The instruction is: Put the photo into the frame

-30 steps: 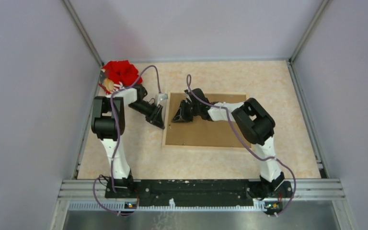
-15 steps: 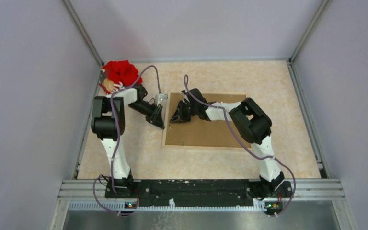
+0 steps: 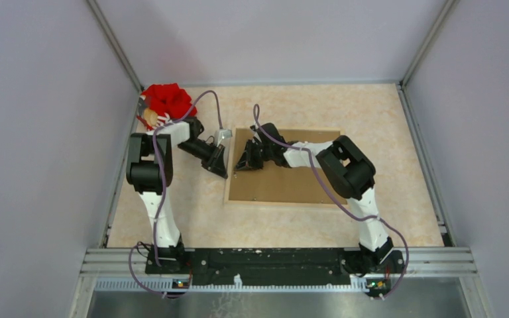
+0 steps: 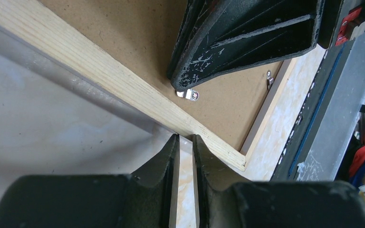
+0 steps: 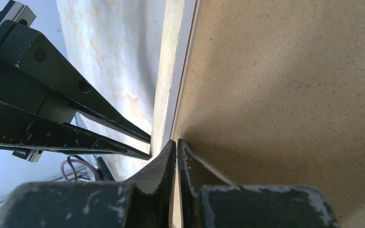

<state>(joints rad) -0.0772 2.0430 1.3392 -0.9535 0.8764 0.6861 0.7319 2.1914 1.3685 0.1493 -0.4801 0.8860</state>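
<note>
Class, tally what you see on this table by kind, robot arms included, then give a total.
Robot arms: 2 (left arm, right arm)
Picture frame: 1
Brown backing board: 1
Metal tabs in view: 2
Red soft item: 1
Total: 7

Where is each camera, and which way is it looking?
Top: above and behind, facing down at the table, frame, left arm and right arm.
Left wrist: on the left arm, facing past left gripper at frame, board, right gripper.
Right wrist: on the right arm, facing past right gripper at frame, board, left gripper.
Both wrists share frame and board.
</note>
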